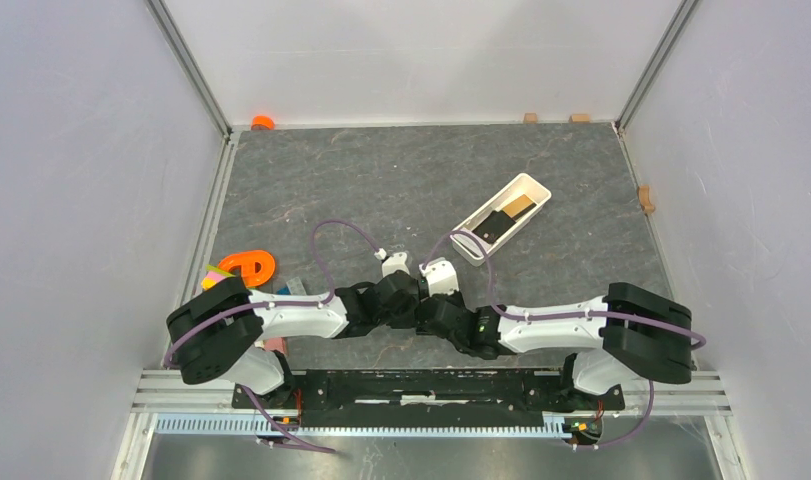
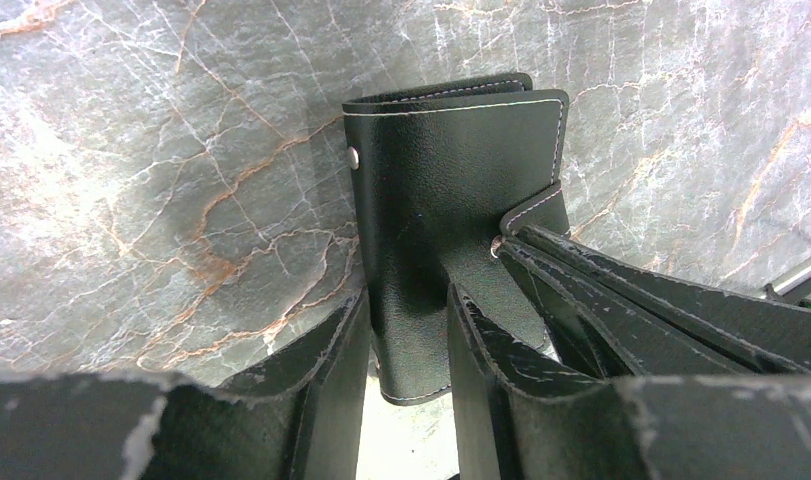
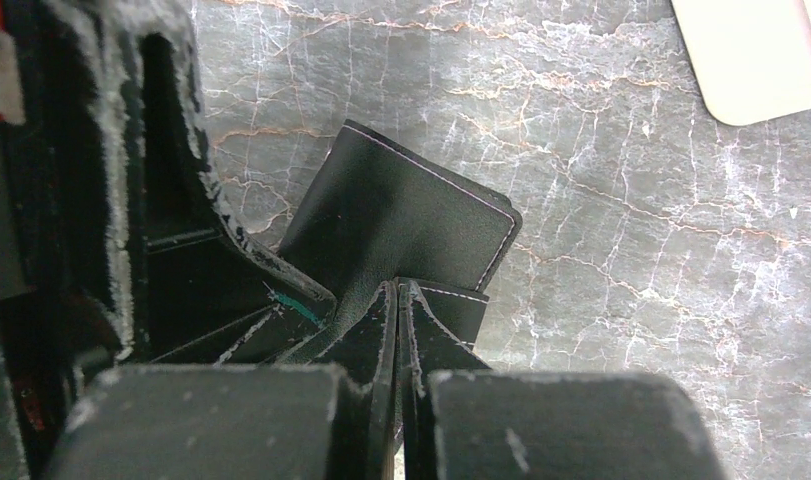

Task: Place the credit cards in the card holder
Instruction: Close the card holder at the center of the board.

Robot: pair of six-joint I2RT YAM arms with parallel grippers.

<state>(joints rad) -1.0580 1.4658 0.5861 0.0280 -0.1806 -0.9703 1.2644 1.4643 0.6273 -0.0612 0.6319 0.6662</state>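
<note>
Off the near end of the white tray [image 1: 464, 243], I hold the card holder [image 2: 451, 170]: left gripper [image 2: 406, 320] half-closed over its body, right gripper [image 3: 399, 300] pinched tight on its edge. So thin a pinch could slip, I judge, letting it fold shut. In the tray: black credit card [image 1: 492, 228], tan credit card [image 1: 519, 206].

Overhead view: even, diffuse light, bright white walls [image 1: 81, 150], no hard shadows. Wrist views: tabletop [image 2: 131, 200] left of the card holder [image 2: 451, 190] is bright and sharp, with a soft sheen on the leather. Gripper fingers [image 2: 311, 380] below it are blurred and dark. Tray [image 3: 751, 50] up and right of it is nearly blown out.
</note>
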